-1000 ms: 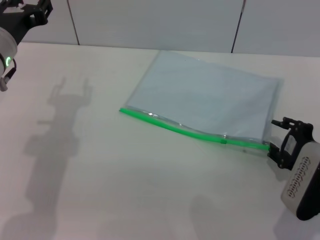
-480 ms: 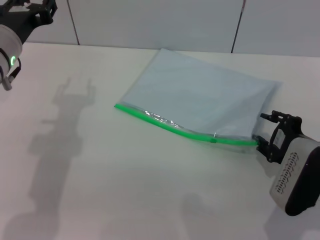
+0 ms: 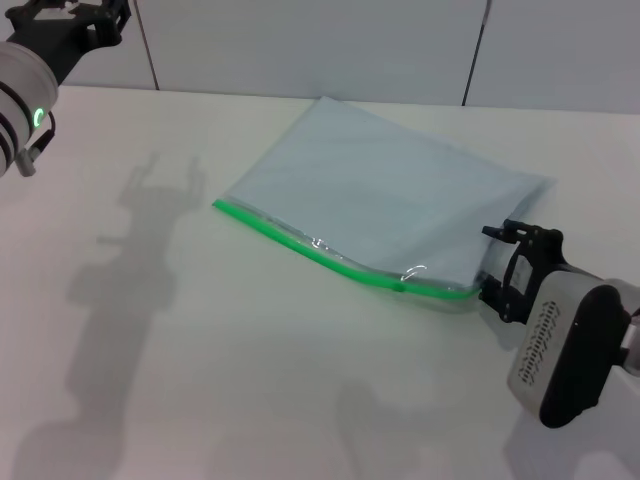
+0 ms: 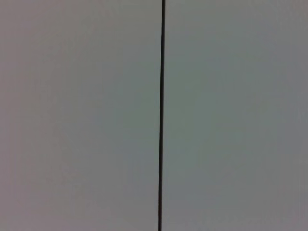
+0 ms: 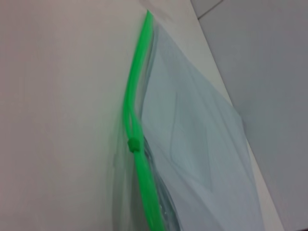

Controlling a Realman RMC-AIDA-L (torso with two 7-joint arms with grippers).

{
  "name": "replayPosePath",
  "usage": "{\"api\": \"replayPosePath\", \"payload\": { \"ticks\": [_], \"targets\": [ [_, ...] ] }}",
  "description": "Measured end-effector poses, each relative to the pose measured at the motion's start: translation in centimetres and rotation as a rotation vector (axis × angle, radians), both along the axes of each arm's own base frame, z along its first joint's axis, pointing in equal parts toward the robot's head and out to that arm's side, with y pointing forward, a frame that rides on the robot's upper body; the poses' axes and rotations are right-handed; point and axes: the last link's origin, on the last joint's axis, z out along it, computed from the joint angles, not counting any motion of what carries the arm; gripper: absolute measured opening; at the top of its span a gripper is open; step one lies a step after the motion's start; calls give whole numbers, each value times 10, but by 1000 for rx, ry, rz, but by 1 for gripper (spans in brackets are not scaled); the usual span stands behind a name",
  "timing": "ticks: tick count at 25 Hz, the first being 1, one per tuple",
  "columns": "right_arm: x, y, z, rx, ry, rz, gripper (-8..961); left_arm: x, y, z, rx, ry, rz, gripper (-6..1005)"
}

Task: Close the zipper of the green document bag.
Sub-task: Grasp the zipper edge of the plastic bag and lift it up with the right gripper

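Finding the flat, translucent grey-blue plastic green document bag point(image 3: 390, 190) lying on the white table top point(image 3: 250, 380), a little toward 2 o'clock from centre. Noting the zipper point(image 3: 300, 243), a thin bright green strip, running along the near long edge from 9 o'clock toward 4 o'clock, with its small green slider point(image 3: 400, 288) sitting near the 4 o'clock end, also showing in the right wrist view point(image 5: 133, 144).

Tracking the right gripper point(image 3: 492, 272) working at the bag's 4 o'clock corner, having travelled toward 9 o'clock over the last second and carried the bag that way with it. Seeing the green strip now bowing and the plastic rippling near the slider, so buckling rather than sliding cleanly. Not being able to tell whether this grip is clamped on the corner or only bracketing it.

Judging this as positioning and bracing the bag, not zipping yet: slider not being pulled by anything.

Spotting the left gripper point(image 3: 75, 15) hanging raised at 10 o'clock, fingers spread wide, holding nothing, well apart from the bag.
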Motion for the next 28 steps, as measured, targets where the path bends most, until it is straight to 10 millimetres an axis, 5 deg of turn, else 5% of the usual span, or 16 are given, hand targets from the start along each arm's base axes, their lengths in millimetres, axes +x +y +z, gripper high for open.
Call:
{"api": "replayPosePath", "payload": {
  "ticks": [21, 28],
  "targets": [
    [-23, 15, -22, -76, 22, 38, 379, 7, 4, -7, -33, -4, -20, 552],
    [-27, 20, -24, -80, 47, 18, 263, 10, 4, -10, -43, -2, -27, 552]
  ]
}}
